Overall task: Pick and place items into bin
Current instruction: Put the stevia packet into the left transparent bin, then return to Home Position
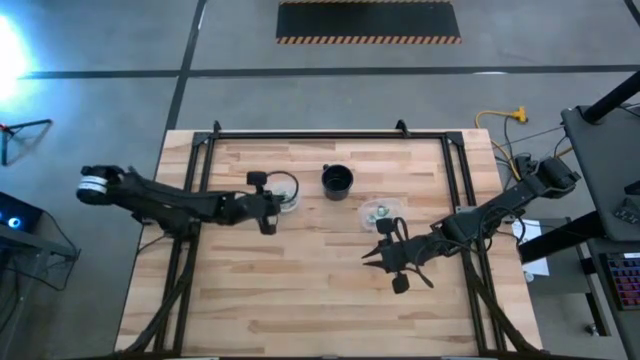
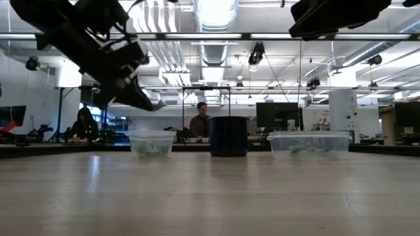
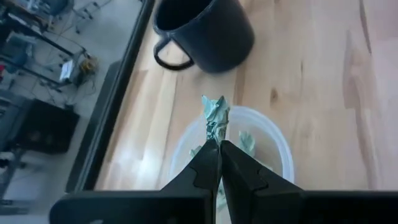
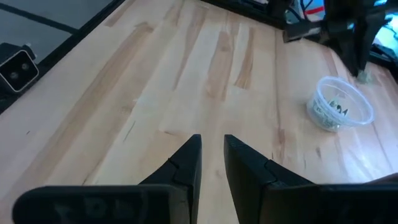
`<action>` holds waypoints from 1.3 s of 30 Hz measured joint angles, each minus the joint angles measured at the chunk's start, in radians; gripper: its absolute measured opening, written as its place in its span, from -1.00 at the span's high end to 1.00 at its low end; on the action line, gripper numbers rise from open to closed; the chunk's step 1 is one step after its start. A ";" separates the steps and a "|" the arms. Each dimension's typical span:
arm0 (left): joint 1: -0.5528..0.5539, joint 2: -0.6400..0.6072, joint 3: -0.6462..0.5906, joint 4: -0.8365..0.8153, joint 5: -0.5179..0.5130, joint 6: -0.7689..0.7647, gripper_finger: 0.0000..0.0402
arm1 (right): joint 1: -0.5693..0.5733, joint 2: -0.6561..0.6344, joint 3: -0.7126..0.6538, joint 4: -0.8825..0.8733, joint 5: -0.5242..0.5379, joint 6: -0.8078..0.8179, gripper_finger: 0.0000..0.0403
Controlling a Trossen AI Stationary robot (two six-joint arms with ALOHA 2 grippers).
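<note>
Light came from overhead: bright ceiling fixtures burned out to white above the dark cup in the low view, and their pale sheen lay across the worktop in front of that cup. In the high view a blue-white glare flared well left of the worktop's far-left corner. The arm near the low camera was a soft dark silhouette. Shadows on the wood were faint. Both wrist views looked slightly soft.
</note>
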 joint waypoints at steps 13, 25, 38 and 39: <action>0.087 0.066 -0.054 0.172 0.068 -0.001 1.00 | 0.000 0.000 -0.001 0.000 0.024 -0.003 0.71; 0.102 0.068 -0.078 0.170 0.053 -0.022 0.82 | 0.000 0.000 -0.001 0.000 0.023 0.000 0.71; 0.099 -0.001 -0.041 0.336 0.049 0.099 0.61 | 0.000 -0.017 -0.001 0.111 0.087 -0.069 0.71; 0.097 -0.019 -0.029 0.362 0.049 0.106 0.61 | 0.000 -0.031 0.004 0.115 0.111 -0.091 0.71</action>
